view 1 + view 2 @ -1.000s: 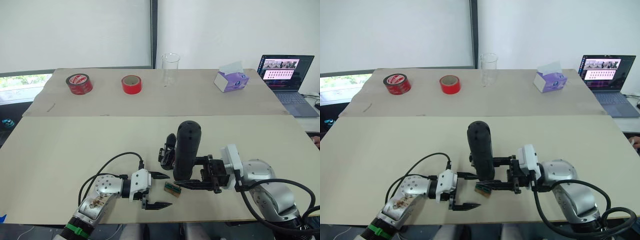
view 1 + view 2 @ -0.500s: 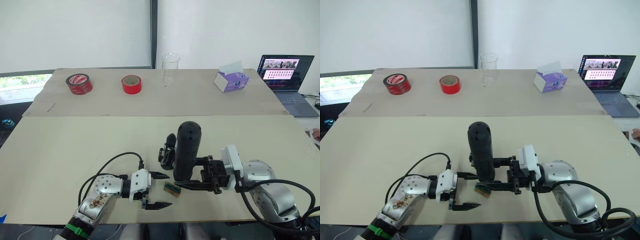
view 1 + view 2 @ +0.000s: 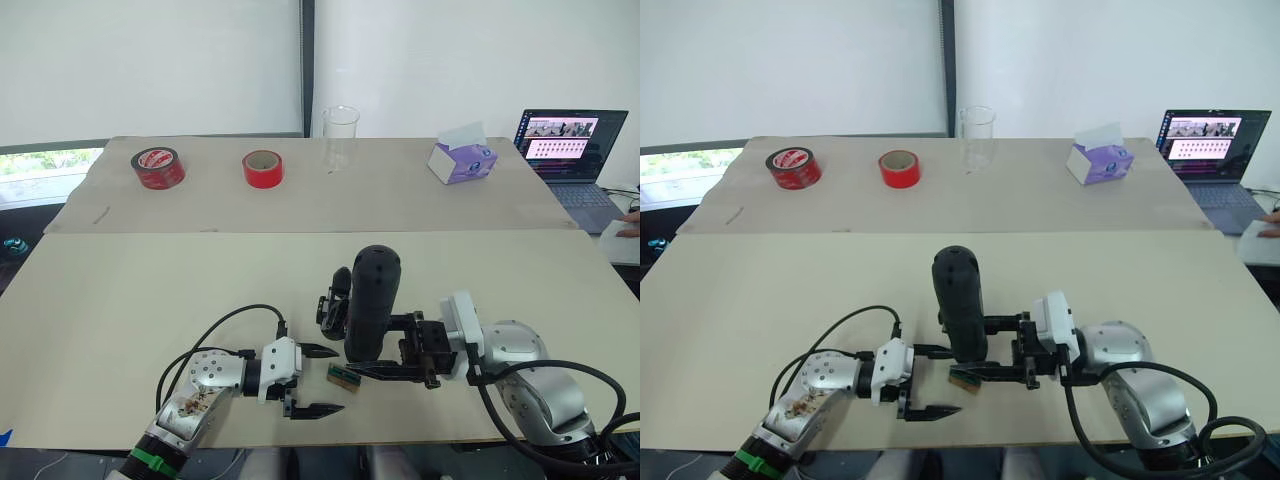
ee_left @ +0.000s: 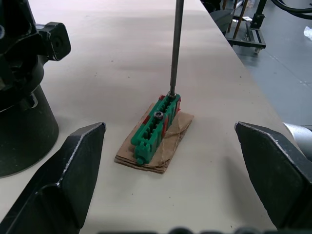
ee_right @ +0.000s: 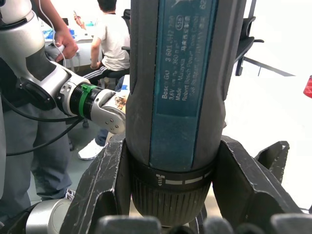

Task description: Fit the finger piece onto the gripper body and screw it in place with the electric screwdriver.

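The electric screwdriver [image 3: 370,305] stands upright, and my right gripper [image 3: 378,368] is shut on its lower part; the fingers [image 5: 105,195] clasp both its sides. Its thin bit [image 4: 176,48] points down onto one end of a small green-and-brown block [image 4: 155,127]. That block [image 3: 343,376] lies between the fingertips of my open left gripper [image 3: 332,380]. The gripper body [image 3: 335,300], black with one pointed finger sticking up, stands just behind the screwdriver, and its round base [image 4: 22,131] is beside my left gripper. The finger piece is on the gripper body.
On the far table stand two red tape rolls [image 3: 158,167] [image 3: 264,168], a clear beaker [image 3: 340,135], a purple tissue box [image 3: 463,160] and a laptop [image 3: 570,150]. A person's hand [image 3: 631,222] rests at the right edge. A person sits behind in the right wrist view.
My right gripper has stayed in place with the screwdriver. The left gripper has stayed put. The hand at the right edge has moved toward the laptop.
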Robot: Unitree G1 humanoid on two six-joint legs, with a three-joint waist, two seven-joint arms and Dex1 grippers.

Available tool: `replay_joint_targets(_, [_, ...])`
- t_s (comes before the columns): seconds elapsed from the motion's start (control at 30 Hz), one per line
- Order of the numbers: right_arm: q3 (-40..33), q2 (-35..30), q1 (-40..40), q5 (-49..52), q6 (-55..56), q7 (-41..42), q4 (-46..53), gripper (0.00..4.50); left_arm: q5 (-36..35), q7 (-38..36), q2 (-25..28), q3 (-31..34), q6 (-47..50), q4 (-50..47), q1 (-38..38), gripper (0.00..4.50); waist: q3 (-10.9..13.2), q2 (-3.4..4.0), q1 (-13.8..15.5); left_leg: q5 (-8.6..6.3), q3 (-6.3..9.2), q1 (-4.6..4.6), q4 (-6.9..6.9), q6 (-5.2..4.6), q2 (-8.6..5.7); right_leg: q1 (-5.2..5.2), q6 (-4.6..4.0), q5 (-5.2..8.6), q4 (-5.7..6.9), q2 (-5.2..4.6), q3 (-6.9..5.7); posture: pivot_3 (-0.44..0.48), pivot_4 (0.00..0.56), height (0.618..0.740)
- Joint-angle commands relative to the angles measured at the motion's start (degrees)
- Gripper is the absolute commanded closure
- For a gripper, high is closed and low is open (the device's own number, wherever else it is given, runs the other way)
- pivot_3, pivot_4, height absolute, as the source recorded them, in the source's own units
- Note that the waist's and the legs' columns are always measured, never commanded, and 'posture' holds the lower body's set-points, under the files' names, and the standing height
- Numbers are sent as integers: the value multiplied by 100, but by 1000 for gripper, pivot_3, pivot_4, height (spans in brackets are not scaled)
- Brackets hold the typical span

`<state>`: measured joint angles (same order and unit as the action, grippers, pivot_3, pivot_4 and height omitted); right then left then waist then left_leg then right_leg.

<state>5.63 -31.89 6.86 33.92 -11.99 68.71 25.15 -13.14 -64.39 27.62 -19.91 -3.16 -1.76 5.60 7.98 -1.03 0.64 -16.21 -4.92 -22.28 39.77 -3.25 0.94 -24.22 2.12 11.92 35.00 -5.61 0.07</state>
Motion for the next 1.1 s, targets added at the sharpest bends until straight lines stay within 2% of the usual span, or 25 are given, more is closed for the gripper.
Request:
replay_joint_targets(0.03, [-68, 26, 41, 87, 208, 43, 129, 2584, 77, 54, 112, 54, 203, 246, -132, 0, 0, 0, 0, 0, 0, 0, 0, 0, 0, 0, 0, 0, 0, 0, 0, 0, 150, 740])
replay_joint_targets(0.37, [-125, 30, 51, 242, 156, 23, 259, 2584, -114, -57, 126, 227, -79, 349, -190, 0, 0, 0, -18, 0, 0, 0, -1, 0, 2, -2, -1, 0, 0, 1, 0, 0, 150, 740])
replay_joint_targets(0.7, [-302, -106, 312, 433, 24, -107, 411, 2584, -815, -633, 365, 845, -612, 284, -436, 0, 3, 0, -46, 0, 0, -6, -5, 1, 6, -11, -4, 2, 0, -2, -2, 0, 150, 740])
replay_joint_targets(0.87, [-415, -203, 418, 622, -166, -264, 601, 2584, -1127, -798, 646, 1035, -385, -409, -743, 0, 12, -2, -38, -1, 0, -17, -4, 1, 2, -16, -3, 2, -4, -49, -11, 0, 150, 740])
replay_joint_targets(0.97, [-582, -318, 556, 822, -357, -433, 760, 2584, -1490, -636, 876, 1285, 54, -1206, -922, 0, 23, -4, -29, -1, 1, -23, -3, 1, 2, -18, -4, 1, -3, -81, -55, 0, 150, 740])
replay_joint_targets(1.1, [-759, -424, 657, 991, -503, -559, 825, 2584, -1891, -429, 1004, 1599, 550, -1667, -873, 0, 27, 0, 8, 0, 8, -24, -1, 2, 1, -15, -5, 1, -3, -88, -75, 0, 150, 740])
